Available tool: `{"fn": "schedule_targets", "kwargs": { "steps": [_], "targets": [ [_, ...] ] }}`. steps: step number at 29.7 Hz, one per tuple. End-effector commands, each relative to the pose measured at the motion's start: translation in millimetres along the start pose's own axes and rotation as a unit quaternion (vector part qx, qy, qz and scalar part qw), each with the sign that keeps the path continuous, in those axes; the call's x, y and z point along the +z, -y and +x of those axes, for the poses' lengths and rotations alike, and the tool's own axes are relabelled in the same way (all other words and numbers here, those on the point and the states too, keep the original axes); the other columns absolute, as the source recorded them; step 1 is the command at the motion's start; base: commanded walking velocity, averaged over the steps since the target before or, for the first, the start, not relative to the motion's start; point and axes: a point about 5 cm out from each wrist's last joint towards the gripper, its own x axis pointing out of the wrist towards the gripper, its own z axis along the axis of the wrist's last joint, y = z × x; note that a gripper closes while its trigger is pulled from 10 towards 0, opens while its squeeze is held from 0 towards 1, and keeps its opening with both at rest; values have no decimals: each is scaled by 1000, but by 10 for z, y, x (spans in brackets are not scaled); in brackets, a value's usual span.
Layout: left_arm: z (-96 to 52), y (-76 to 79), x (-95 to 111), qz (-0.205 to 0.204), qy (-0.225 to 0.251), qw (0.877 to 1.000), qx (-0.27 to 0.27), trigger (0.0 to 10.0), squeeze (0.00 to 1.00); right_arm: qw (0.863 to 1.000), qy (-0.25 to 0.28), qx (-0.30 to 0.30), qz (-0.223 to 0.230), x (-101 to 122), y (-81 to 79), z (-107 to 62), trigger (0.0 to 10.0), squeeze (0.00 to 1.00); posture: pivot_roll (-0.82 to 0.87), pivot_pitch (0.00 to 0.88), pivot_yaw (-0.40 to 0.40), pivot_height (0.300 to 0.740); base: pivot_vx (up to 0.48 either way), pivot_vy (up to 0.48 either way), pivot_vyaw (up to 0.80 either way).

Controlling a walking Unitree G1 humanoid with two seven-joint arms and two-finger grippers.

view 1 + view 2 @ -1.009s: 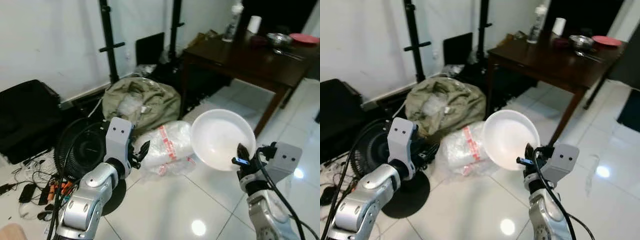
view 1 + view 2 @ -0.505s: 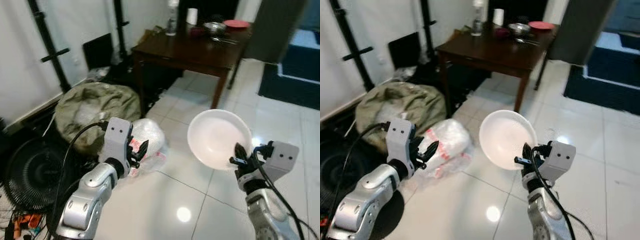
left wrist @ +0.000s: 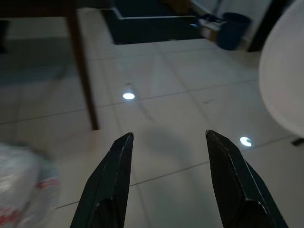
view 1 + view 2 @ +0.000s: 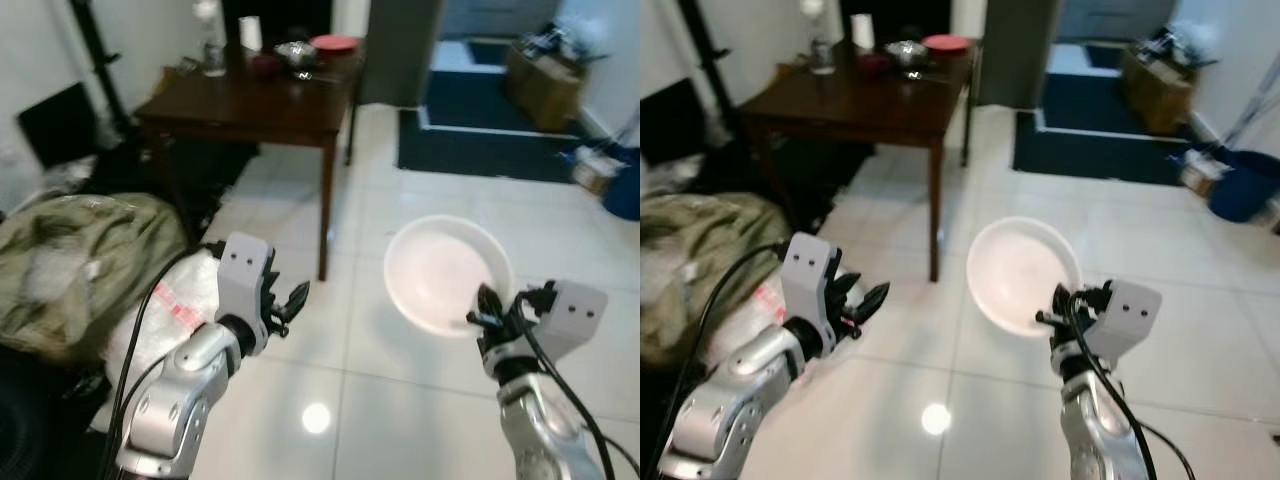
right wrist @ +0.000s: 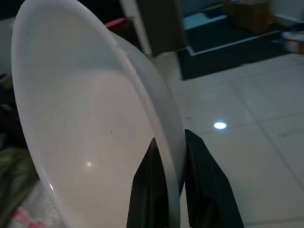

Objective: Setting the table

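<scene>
My right gripper [image 4: 483, 307] is shut on the rim of a white bowl [image 4: 447, 273], holding it tilted up in front of me; in the right wrist view the two black fingers [image 5: 206, 185] pinch the bowl's edge [image 5: 95, 123]. My left gripper [image 4: 292, 297] is held out at chest height, open and empty, its fingers [image 3: 114, 183] spread over bare tile. A dark wooden table [image 4: 250, 100] stands ahead on the left, carrying a red plate [image 4: 333, 43], a metal bowl [image 4: 295, 51], a bottle [image 4: 211, 50] and a white roll [image 4: 250, 33].
An olive bag [image 4: 70, 260] and a clear plastic bag [image 4: 165, 315] lie on the floor at left. White tile floor opens ahead and to the right toward a dark rug [image 4: 490, 135], boxes [image 4: 545, 75] and a blue bin [image 4: 622, 180].
The camera has swung right: the fan has mostly left the picture, the stands, wall and table shifted left, and the rug and far room came in. Both arms keep their pose, the bowl still gripped.
</scene>
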Motion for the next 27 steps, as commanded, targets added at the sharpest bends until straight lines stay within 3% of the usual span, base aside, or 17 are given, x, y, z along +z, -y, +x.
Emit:
{"fn": "schedule_targets", "kwargs": {
  "steps": [1, 17, 20, 22, 27],
  "targets": [
    [-22, -10, -40, -9, -10, 1000, -1, 10000, 0, 1000, -6, -3, 0, -27, 11, -26, 10000, 0, -19, 106, 96, 740, 0, 0, -800],
    [-10, -134, -125, -36, -17, 999, -6, 10000, 0, 1000, -20, 7, -7, -76, -23, -11, 10000, 0, -24, 101, 98, 740, 0, 0, -800],
    [14, -169, -186, -22, -26, 999, 12, 10000, 0, 997, -56, 48, -13, -207, -131, -25, 10000, 0, -30, 96, 95, 740, 0, 0, 0],
    [15, -265, -275, -4, -32, 998, 57, 10000, 0, 989, -98, 108, -10, -395, -339, -62, 10000, 0, -33, 90, 83, 740, 444, 0, 0],
    [-37, -396, -401, 7, -48, 993, 109, 10000, 0, 979, -130, 155, -12, -571, -525, -91, 10000, 0, -25, 90, 64, 740, 480, 0, 0]
  ]
}}
